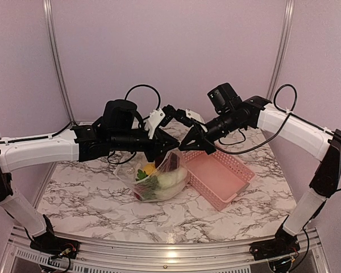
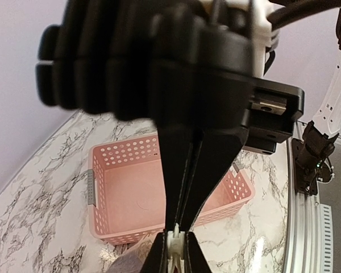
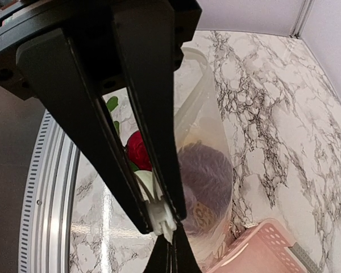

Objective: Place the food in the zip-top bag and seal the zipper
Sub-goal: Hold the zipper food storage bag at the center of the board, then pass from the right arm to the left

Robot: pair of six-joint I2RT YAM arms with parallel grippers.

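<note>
The transparent polka-dot plastic zip-top bag (image 1: 166, 181) hangs over the middle of the marble desk (image 1: 79, 193), just beside the empty pink slotted basket (image 1: 234, 193). The food (image 1: 158, 181), toy fruit and vegetables, is already inside. The left gripper (image 2: 179, 230) and right gripper (image 3: 159, 219) meet tip to tip. Both pairs of jaws are pressed together, pinching the whitish press-seal zipper (image 3: 161, 216) at almost the same spot.

The risk is a partial seal. If either pair of jaws slides along the strip with too light a pinch, the tracks may not mate. The food's weight could also drag the mouth free and spill it. With the tips this close, they could collide.
</note>
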